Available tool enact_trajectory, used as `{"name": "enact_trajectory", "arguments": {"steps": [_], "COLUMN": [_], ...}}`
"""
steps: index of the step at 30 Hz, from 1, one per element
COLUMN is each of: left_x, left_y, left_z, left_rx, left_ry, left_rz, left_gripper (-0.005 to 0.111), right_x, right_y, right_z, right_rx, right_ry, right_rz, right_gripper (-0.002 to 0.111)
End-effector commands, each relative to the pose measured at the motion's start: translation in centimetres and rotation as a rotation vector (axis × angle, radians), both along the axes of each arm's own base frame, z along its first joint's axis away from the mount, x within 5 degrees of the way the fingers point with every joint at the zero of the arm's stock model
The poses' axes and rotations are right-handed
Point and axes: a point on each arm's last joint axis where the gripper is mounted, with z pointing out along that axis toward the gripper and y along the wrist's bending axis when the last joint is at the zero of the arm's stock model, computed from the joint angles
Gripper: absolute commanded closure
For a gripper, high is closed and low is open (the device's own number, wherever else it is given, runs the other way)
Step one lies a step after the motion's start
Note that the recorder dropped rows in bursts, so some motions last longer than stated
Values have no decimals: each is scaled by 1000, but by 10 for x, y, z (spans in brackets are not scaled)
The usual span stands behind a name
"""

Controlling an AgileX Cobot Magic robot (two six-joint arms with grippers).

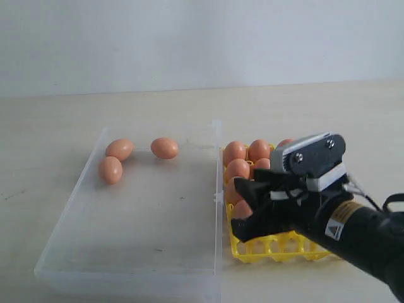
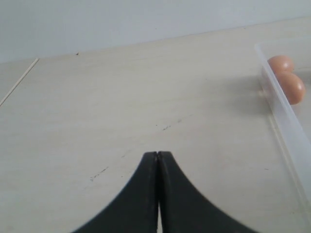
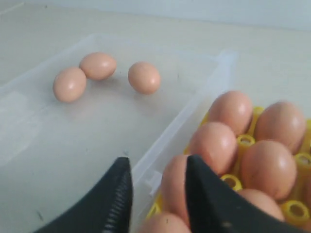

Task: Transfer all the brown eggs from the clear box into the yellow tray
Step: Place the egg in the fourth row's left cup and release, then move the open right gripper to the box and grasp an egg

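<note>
Exterior view gives you the layout: the clear box [image 1: 145, 227] lies on the left, and the yellow tray [image 1: 278, 246] sits just beside its right wall. Three brown eggs [image 1: 164, 148] lie in the box near its far wall. Two of them are close together at the left, seemingly touching, and the third is a little apart to their right. More eggs fill the tray's far cups; the arm hides part of the tray, so you cannot count them all.

Your right gripper [image 3: 158, 162] hangs over the seam between box and tray with its jaws parted and gripping nothing. One finger is above the box wall and the other above the tray's eggs. An egg in the tray's edge column shows in the gap, and the box-side finger stands clear of it.

Your left gripper [image 2: 158, 154] is clenched, its fingertips pressed together on nothing, above the bare table [image 2: 97, 97] just outside the box.
</note>
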Motion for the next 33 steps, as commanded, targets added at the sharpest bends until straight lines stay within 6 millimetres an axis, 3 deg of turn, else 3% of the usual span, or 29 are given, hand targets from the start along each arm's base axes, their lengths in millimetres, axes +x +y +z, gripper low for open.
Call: {"name": "enact_trajectory", "arguments": {"steps": [1, 4, 7, 11, 14, 18, 24, 33], "left_x": [0, 0, 0, 0, 0, 0, 0, 0], "left_y": [0, 0, 0, 0, 0, 0, 0, 0], "left_z": [2, 2, 2, 2, 2, 2, 2, 2], "left_rx": [-6, -6, -6, -6, -6, -6, -6, -6], "left_ry": [-19, -19, -19, -19, -19, -19, -19, -19], "left_rz": [-5, -5, -5, -5, -5, -5, -5, -5], "left_gripper": [107, 107, 107, 107, 107, 107, 107, 107], "right_x": [9, 27, 56, 93, 116, 139, 166, 184], "right_y": [8, 28, 56, 89, 120, 162, 204, 227], "right_z": [53, 88, 108, 108, 102, 79, 44, 0], "right_rx": [-119, -179, -233, -251, -227, -152, -131, -155], "right_ry": [-27, 64, 175, 288, 401, 544, 611, 684], "right_rz": [70, 114, 145, 144, 158, 182, 205, 206], "right_gripper": [108, 108, 108, 101, 80, 44, 50, 50]}}
